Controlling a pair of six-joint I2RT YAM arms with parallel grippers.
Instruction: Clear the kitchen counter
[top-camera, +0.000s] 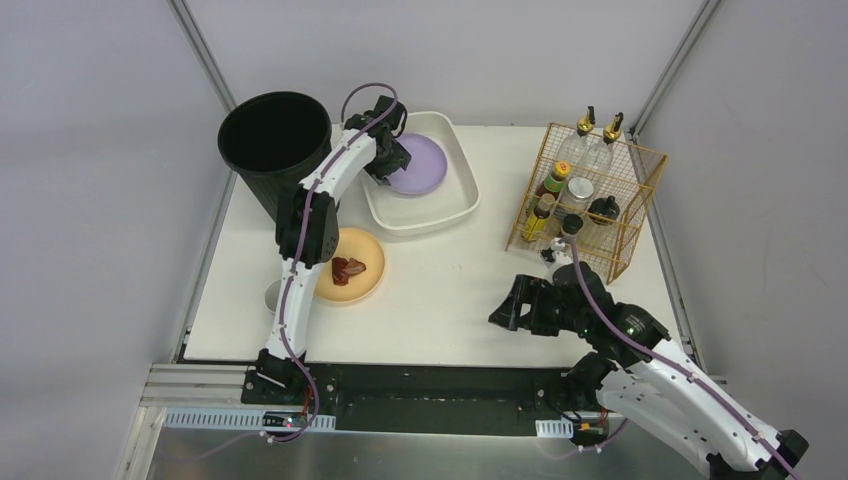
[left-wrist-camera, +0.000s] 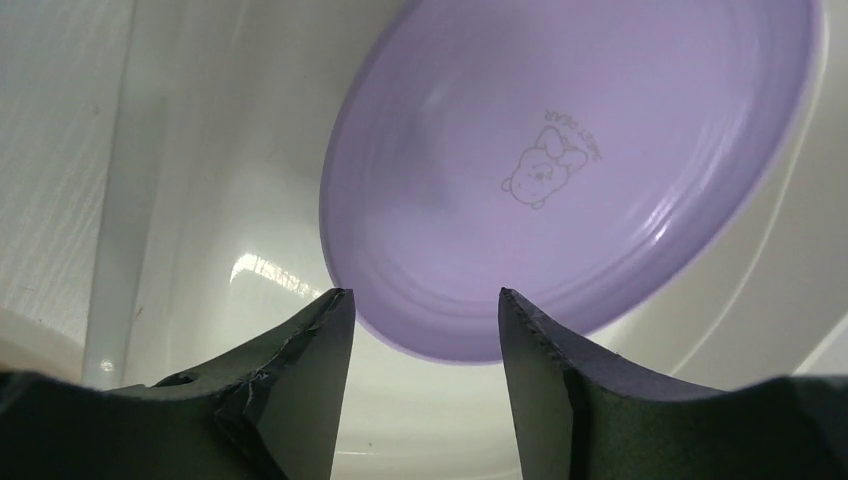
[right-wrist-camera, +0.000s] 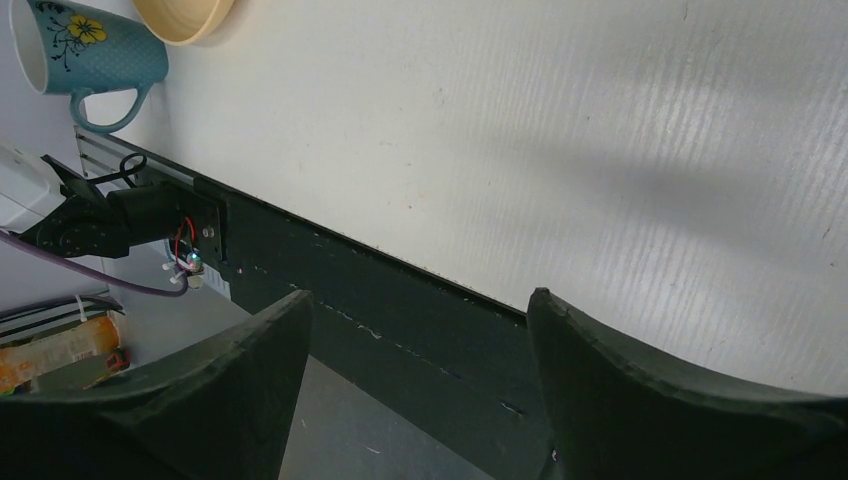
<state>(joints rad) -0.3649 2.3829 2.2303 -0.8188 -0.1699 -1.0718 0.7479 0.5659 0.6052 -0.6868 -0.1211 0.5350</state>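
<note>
The right claw (top-camera: 503, 305) hangs low over the near right part of the bench (top-camera: 450, 290), pointing left, its fingers spread wide with only the white surface and the black rail (right-wrist-camera: 400, 330) showing between them. The bench is the white top that fills the middle of the top view, with the rail along its near edge. At its back edge, left of centre, stands a white basin (top-camera: 465, 205) holding 1 purple plate (top-camera: 420, 165). The left claw (left-wrist-camera: 425, 300) reaches into the basin, spread just above the plate's near rim and not pinching it. A black bin (top-camera: 270, 140) stands at the back left corner. Near the left edge lies a yellow dish (top-camera: 365, 280) with a brown scrap (top-camera: 349, 268) on it, and a teal mug (right-wrist-camera: 80, 55) sits just beside it. A gold wire rack (top-camera: 620, 235) holding bottles stands at the back right corner.
</note>
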